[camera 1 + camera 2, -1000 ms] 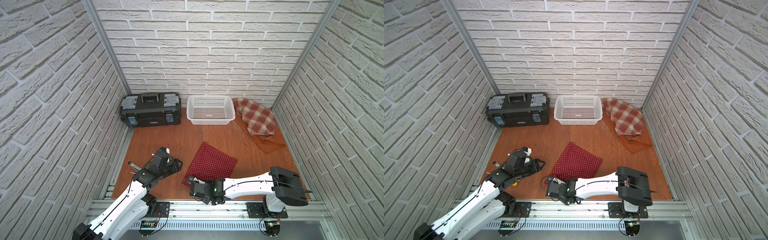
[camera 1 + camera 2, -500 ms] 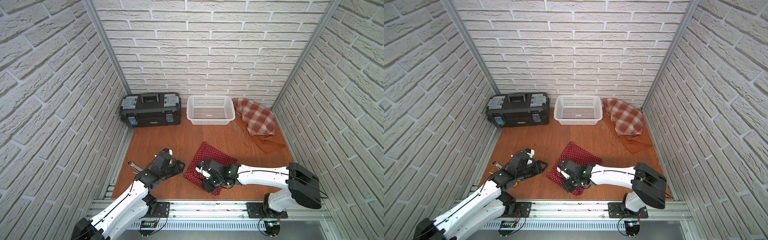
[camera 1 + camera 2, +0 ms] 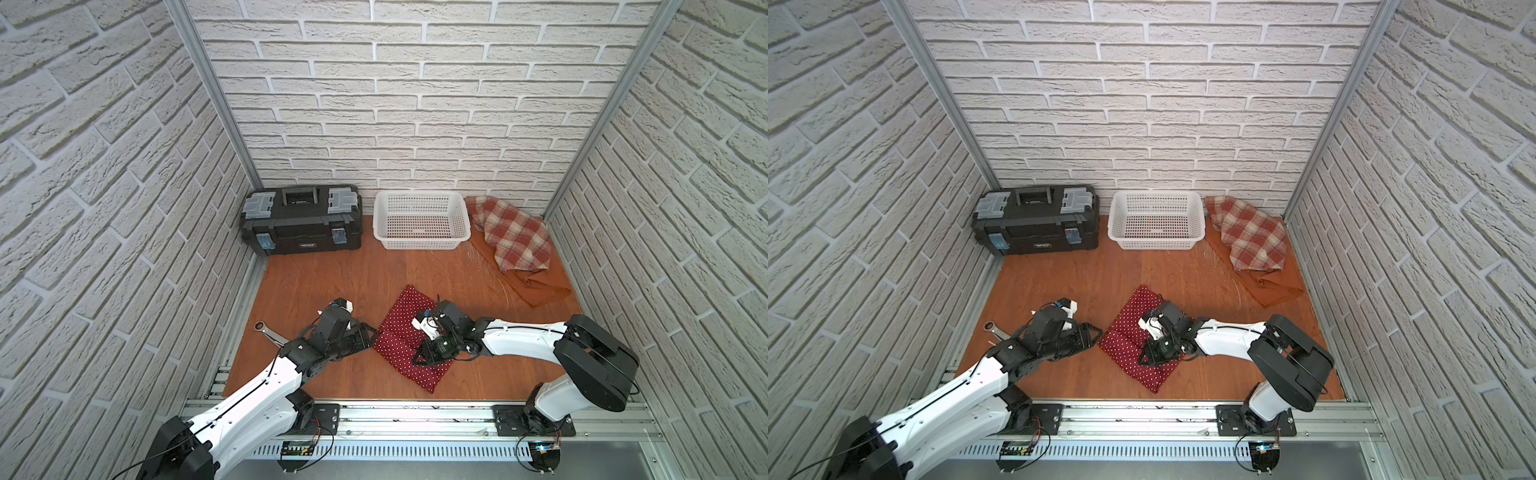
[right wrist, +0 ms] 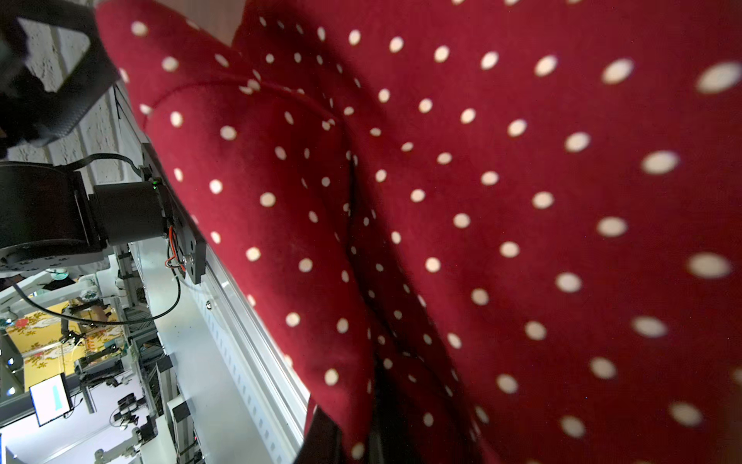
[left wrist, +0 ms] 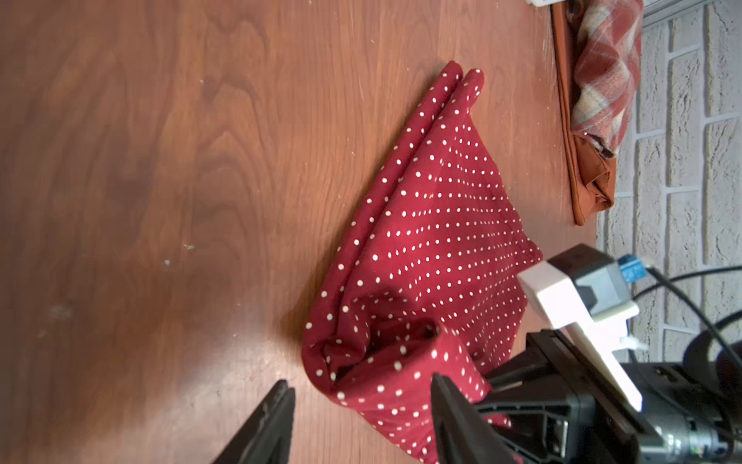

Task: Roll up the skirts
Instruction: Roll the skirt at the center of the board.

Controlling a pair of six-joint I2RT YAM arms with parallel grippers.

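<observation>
white brick-pattern walls (image 3: 415, 104) on three sides, reddish wood tabletop (image 3: 332, 274) below; near the front middle, polka-dot skirt (image 3: 399, 328), dark red with white spots, laid as a diamond and doubled along one edge; right gripper (image 3: 420, 358) down on its near half, closed on a raised fold of the cloth, seemingly to carry that edge over and start the roll; in the right wrist view only spotted cloth draped close across the lens, jaws mostly hidden; left gripper (image 3: 368, 334) low at the skirt's left corner, just beside the cloth, jaws apart and holding nothing; in the left wrist view a puckered hump of cloth just ahead of the open fingers (image 5: 273, 426); probably posted there to pin or catch that side during the roll; plaid skirt (image 3: 515, 232) heaped in the far right corner on top of the rust-orange skirt (image 3: 540, 291), both unrolled and well apart from the arms; white lattice basket (image 3: 419, 244) against the back wall, just beside that pile; black toolbox (image 3: 303, 224), lid shut, on the basket's other side; wrench (image 3: 270, 332) on the wood, partly under the left arm; nothing between grippers and cloth; right forearm stretched low across the front, likely in the way of a left-arm reach toward the far pile; thin loose layers likely to slide apart unless rolled tight
</observation>
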